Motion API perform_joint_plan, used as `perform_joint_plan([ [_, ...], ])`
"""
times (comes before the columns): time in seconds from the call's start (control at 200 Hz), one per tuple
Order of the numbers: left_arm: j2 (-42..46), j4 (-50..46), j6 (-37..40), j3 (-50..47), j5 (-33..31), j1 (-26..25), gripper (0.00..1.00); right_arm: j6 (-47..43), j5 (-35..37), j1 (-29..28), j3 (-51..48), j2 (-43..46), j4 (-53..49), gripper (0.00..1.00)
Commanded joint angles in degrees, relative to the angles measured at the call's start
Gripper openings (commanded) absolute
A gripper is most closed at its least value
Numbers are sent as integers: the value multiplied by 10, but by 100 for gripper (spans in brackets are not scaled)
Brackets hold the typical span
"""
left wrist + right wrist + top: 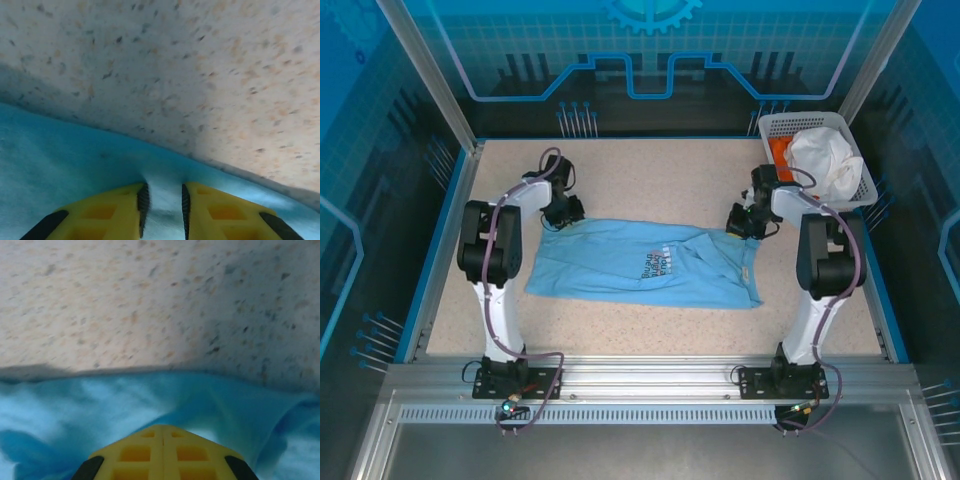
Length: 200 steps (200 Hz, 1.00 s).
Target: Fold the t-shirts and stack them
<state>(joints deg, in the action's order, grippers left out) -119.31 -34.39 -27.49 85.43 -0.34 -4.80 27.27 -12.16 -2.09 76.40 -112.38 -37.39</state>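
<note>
While the right gripper (163, 435) is clenched on the far edge of the blue shirt (645, 262), cloth tenting up to its tips, the left gripper (162, 212) has a ridge of that same edge between its open fingers (110, 212). Both, I'd say, should lift together and level, carrying the edge to the near hem so the fold lands square. One blue shirt lies spread on the table (650, 180). One white shirt (825, 160) and one orange shirt (778, 150) sit in the single basket (800, 122).
</note>
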Motion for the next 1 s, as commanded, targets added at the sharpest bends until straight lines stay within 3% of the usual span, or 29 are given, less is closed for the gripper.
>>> perform_joint_plan([
  [0.0, -22, -38, -36, -3, -29, 27, 30, 7, 47, 5, 41, -38, -51, 0],
  [0.145, -21, -34, -53, -17, -40, 57, 30, 26, 48, 25, 66, -71, -46, 1],
  [0.355, -31, -31, -36, 21, -2, 78, 35, 30, 21, 23, 139, -110, -41, 6],
  [0.6, 2, -36, -27, 77, 42, 72, 59, 16, -17, -9, 117, -24, 26, 37],
  [0.785, 52, -38, -39, 66, 57, 23, 60, -16, -84, -43, 64, 30, 67, 47],
  [0.94, 59, -2, -59, 33, 127, -55, 56, -45, -107, -69, 43, 25, 59, 55],
  [0.995, 47, 11, -67, 28, 156, -83, 55, -50, -124, -73, 44, 13, 56, 63],
])
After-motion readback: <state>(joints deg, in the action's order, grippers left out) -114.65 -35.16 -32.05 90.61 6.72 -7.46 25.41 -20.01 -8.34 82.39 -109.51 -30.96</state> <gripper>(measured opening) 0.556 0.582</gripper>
